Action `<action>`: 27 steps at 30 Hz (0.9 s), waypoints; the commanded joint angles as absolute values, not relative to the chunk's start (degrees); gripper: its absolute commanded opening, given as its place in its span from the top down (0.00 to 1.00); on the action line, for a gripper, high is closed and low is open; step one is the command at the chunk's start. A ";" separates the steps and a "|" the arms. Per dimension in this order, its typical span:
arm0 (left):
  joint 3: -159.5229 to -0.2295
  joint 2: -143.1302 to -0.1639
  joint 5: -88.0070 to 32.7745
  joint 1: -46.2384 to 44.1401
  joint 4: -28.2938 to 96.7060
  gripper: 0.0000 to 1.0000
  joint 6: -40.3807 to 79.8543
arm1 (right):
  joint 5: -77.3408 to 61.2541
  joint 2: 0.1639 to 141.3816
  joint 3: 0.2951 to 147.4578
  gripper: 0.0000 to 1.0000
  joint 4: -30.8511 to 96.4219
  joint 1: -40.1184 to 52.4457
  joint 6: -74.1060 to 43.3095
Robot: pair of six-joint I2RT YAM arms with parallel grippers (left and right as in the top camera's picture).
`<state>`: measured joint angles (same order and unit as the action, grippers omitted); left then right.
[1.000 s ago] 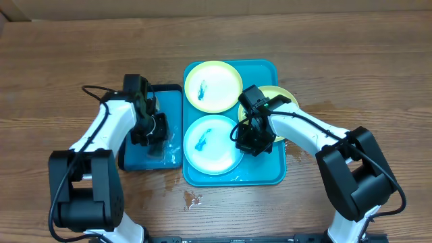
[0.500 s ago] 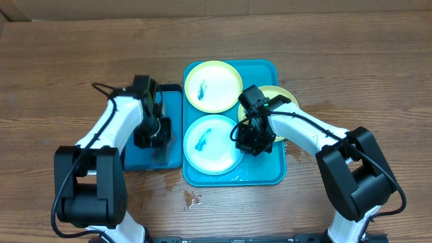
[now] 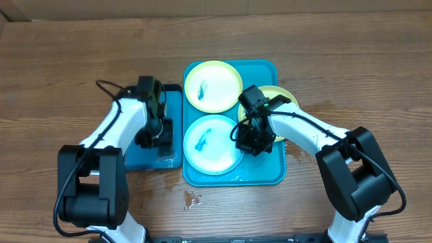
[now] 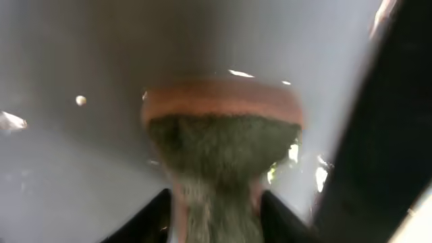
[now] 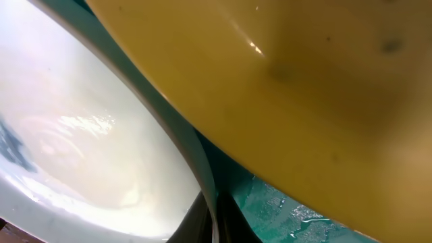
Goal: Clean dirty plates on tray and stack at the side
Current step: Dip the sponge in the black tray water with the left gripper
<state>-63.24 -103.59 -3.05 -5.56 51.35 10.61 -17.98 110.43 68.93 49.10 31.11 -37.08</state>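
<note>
At the 9 o'clock side of the table, the left gripper hangs low over the small black-rimmed tray. A sponge sits between its fingers. It is probably there to wet the sponge before scrubbing (whether the fingers are pinching the sponge or just bracketing it, I cannot tell).

Next comes the teal tray. A smeared lime plate lies at its 11 o'clock and the light-blue plate, also smeared, at its 7 o'clock. Neither has been cleaned yet.

The right gripper sits at the 3 o'clock edge of the light-blue plate. Its jaws are closed, and the wrist view suggests they are closed on that plate's rim, likely to steady it for wiping. The second lime plate leans over the tray's rim at 2 o'clock, out of the way.
</note>
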 commanded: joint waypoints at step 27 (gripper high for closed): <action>-80.25 -104.27 -8.80 -19.05 56.82 0.96 14.76 | -16.62 111.90 68.58 0.96 48.27 31.11 -37.56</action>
